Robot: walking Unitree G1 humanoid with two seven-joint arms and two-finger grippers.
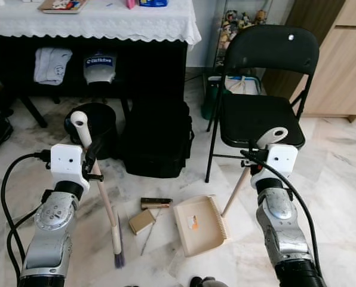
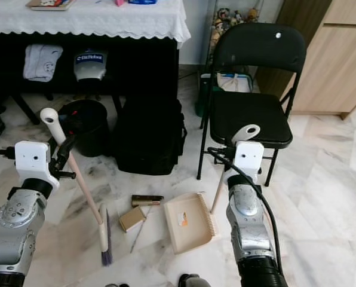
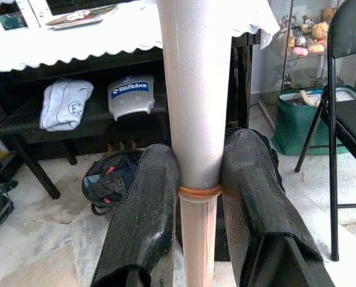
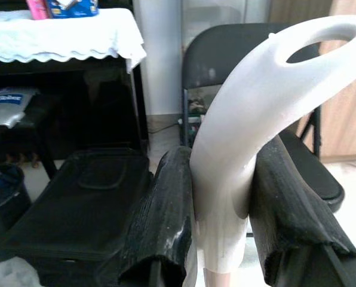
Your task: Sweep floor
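My left gripper [image 1: 93, 156] is shut on the broom handle [image 3: 197, 119], a white and pink stick that slants down to the purple bristles [image 1: 119, 254] on the marble floor. My right gripper [image 1: 257, 156] is shut on the white looped handle [image 4: 249, 137] of the beige dustpan [image 1: 200, 224], which rests flat on the floor between the arms. Just left of the pan lie a small cardboard box [image 1: 142, 221], a dark flat wrapper [image 1: 156, 203] and a thin stick [image 1: 149, 234].
A black folding chair [image 1: 261, 116] stands right behind the dustpan handle. A black bag [image 1: 157, 140] and a black bin [image 1: 94, 125] sit before a table with a white cloth [image 1: 94, 24]. A wooden cabinet [image 1: 345, 66] is at far right.
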